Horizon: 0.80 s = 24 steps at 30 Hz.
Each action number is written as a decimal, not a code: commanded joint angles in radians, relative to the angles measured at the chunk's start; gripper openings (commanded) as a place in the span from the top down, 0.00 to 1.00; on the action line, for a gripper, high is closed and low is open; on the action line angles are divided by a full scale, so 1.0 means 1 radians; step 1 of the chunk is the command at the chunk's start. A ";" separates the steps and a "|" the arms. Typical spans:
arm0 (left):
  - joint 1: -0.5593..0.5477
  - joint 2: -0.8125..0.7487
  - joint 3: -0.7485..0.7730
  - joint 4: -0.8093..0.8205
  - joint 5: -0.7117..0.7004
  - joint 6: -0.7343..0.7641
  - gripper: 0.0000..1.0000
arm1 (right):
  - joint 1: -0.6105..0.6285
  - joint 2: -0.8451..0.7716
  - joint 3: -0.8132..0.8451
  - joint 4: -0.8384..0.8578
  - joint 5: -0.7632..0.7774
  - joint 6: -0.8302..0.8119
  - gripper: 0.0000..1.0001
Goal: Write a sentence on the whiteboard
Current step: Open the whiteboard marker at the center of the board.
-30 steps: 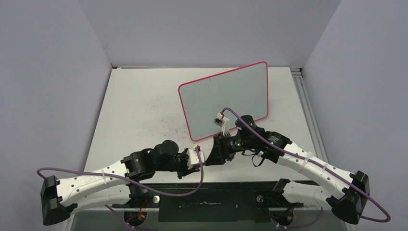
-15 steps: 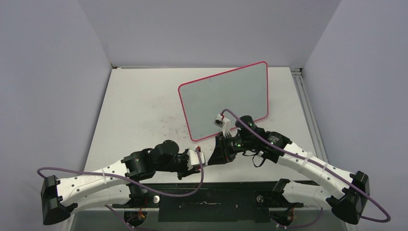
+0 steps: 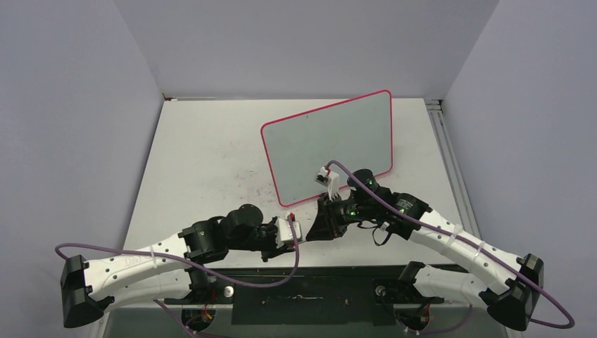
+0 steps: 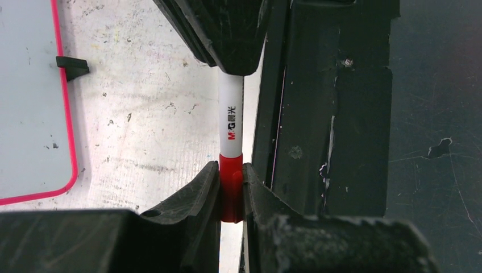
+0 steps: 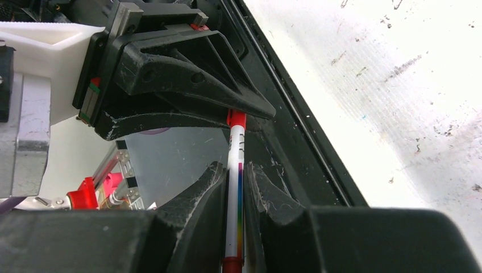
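Note:
The whiteboard [image 3: 327, 144], pink-rimmed, stands tilted at the table's middle, and its lower corner [image 4: 28, 102] shows in the left wrist view. Its face looks blank, so the sentence is not in view. At the table's front edge both grippers meet tip to tip on one marker [image 4: 230, 114]. My left gripper [image 4: 231, 170] [image 3: 299, 234] is shut on the marker's red cap [image 4: 231, 190]. My right gripper [image 5: 234, 170] [image 3: 318, 224] is shut on the white barrel [image 5: 235, 149], which has a rainbow stripe. The marker is mostly hidden in the top view.
A black foot [image 4: 71, 65] of the whiteboard rests on the scuffed white tabletop [image 4: 153, 102]. A black strip [image 4: 341, 114] runs along the table's front edge under the grippers. A metal rail [image 3: 445, 141] lines the table's right side, and grey walls enclose three sides.
My right gripper's jaws have closed on the marker's barrel. Both arms have stayed almost where they were, and the left gripper keeps its hold on the cap.

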 commanded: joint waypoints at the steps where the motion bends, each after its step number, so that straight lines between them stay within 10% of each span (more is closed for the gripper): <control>1: -0.002 0.013 0.040 0.002 -0.057 -0.003 1.00 | -0.004 -0.047 0.082 -0.020 -0.020 -0.038 0.95; 24: -0.014 0.021 0.036 -0.008 -0.114 0.000 1.00 | -0.048 -0.073 0.185 -0.155 0.003 -0.123 0.95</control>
